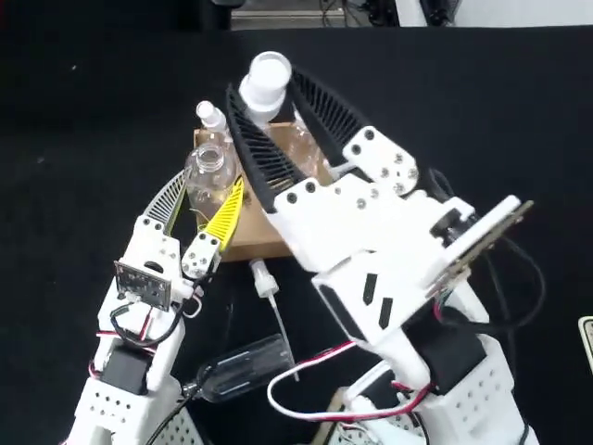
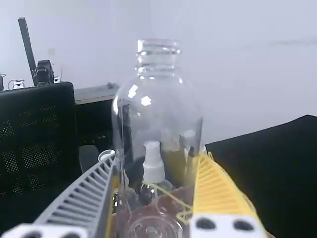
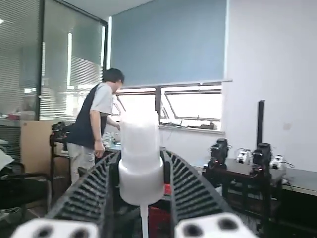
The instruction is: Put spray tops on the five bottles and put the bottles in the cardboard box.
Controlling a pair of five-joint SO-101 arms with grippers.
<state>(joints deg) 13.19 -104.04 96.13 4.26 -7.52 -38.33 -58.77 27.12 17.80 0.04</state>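
Observation:
My left gripper (image 1: 209,185), with one grey and one yellow finger, is shut on a clear open-necked bottle (image 1: 208,171) held upright over the cardboard box (image 1: 248,236). In the left wrist view the bottle (image 2: 157,124) stands between the fingers (image 2: 214,191). My right gripper (image 1: 266,88), with black fingers, is shut on a white spray top (image 1: 267,82) above and slightly to the right of that bottle. In the right wrist view the spray top (image 3: 141,163) has its tube hanging down. A bottle wearing a spray top (image 1: 211,116) stands at the box's far left corner.
A loose spray top with a long tube (image 1: 267,283) lies on the black table just in front of the box. A clear bottle (image 1: 243,368) lies on its side near the arm bases, among red and white cables.

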